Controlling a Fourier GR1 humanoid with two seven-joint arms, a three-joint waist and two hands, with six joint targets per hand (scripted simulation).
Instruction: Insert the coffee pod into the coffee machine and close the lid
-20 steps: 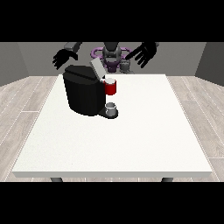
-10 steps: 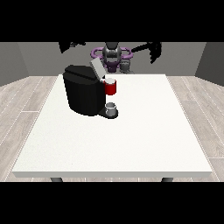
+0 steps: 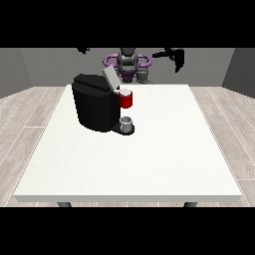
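The black coffee machine stands on the left middle of the white table, its grey lid tilted up and open. A red pod holder with a pale top sticks out of its front, above a small grey cup on the machine's base. A small grey cylinder, part of the robot's body, shows behind the table's far edge. The hand at the view's right hangs high in the air with relaxed fingers pointing down, holding nothing. The hand at the view's left only shows as a sliver at the scene's top.
The robot's torso stands behind the far table edge. Wide bare tabletop stretches to the right of the machine and towards the camera. Grey plank floor surrounds the table.
The hand at the view's left has risen and moved inwards, and the other has shifted slightly to the right. The hand at the view's left has nearly left the picture. The machine, lid and grey cylinder have not moved.
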